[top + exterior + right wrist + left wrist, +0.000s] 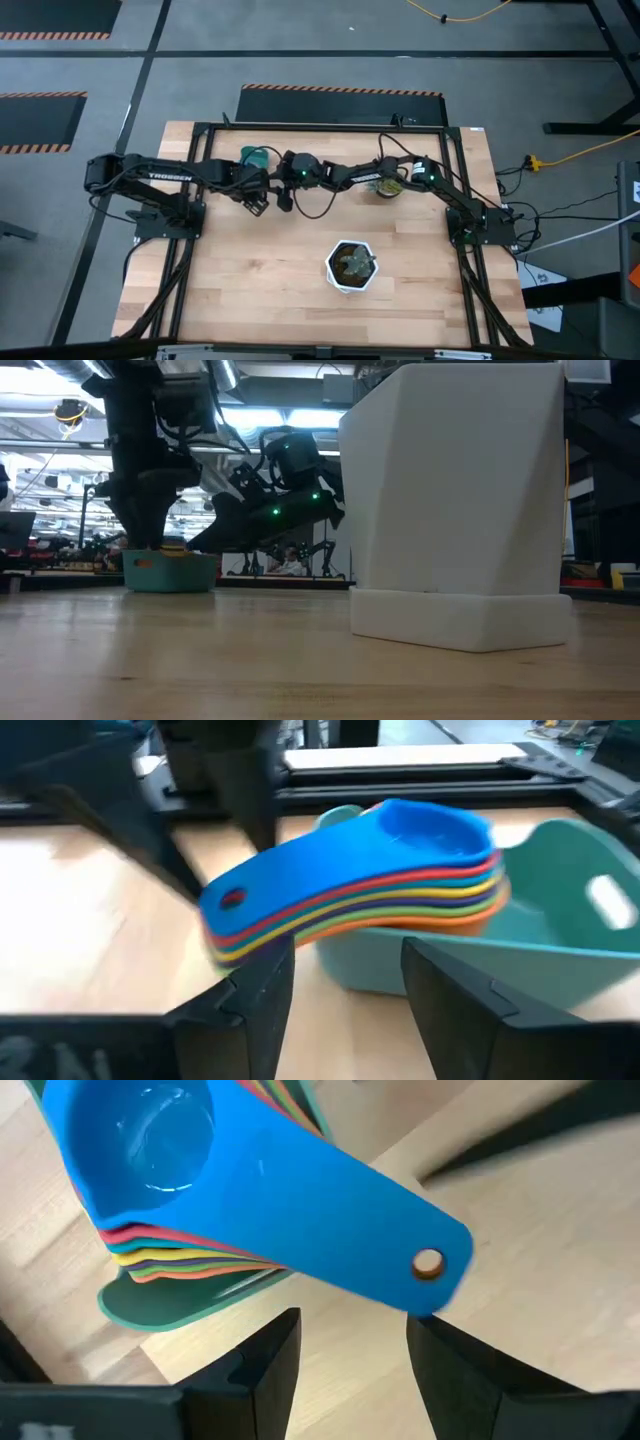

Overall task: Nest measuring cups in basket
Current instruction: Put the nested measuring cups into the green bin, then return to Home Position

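Note:
The measuring cups point(400, 880) sit nested in one stack, a blue cup point(150, 1150) on top, inside the teal basket point(560, 910) at the table's far left. Their flat handles point(400, 1230) stick out over the basket's rim. My left gripper point(350, 1365) points steeply down just short of the handles' free end, open, with nothing between its fingers. My right gripper point(345, 1000) reaches across from the right, almost level, open in front of the basket's near wall, the handles' end above one finger. Neither gripper touches the cups as far as I can see.
A white hexagonal plant pot point(350, 265) stands near the table's middle front and fills the right of the low view point(460, 500). The two arms meet close together over the table's far left part point(285, 175). Bare wood lies to the front left.

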Action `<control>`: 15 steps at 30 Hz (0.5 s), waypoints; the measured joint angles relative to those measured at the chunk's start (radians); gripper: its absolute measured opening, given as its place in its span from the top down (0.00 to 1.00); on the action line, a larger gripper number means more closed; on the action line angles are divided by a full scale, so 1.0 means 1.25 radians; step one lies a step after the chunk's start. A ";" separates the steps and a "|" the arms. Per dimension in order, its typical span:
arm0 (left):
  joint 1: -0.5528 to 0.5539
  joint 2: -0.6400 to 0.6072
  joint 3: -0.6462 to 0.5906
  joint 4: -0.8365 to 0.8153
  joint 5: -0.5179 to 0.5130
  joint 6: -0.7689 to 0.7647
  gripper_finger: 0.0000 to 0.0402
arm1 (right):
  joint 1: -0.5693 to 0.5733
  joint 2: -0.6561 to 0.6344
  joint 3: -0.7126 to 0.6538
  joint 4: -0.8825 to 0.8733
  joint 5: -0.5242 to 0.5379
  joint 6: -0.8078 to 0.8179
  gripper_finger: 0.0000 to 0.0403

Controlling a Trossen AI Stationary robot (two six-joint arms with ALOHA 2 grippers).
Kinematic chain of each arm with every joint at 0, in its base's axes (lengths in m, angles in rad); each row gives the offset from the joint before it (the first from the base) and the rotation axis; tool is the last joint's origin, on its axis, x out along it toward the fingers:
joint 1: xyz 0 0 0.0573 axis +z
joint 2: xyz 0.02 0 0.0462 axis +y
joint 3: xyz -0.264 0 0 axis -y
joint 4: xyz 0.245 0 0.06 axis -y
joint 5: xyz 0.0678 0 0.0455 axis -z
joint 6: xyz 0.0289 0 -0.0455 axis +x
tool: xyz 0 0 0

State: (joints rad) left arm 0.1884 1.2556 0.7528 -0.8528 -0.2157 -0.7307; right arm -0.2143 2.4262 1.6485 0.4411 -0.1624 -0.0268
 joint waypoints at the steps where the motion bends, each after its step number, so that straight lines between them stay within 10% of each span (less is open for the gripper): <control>1: -0.004 -0.005 0.000 0.000 0.000 0.000 0.56 | -0.004 -0.002 0.000 0.002 0.000 0.000 0.53; 15: -0.025 -0.224 0.000 0.031 0.103 0.076 0.56 | -0.033 -0.158 0.000 -0.116 -0.103 0.017 0.53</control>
State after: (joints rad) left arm 0.1566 0.9755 0.7532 -0.8138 -0.0875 -0.6353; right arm -0.2559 2.2286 1.6482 0.2965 -0.2906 -0.0058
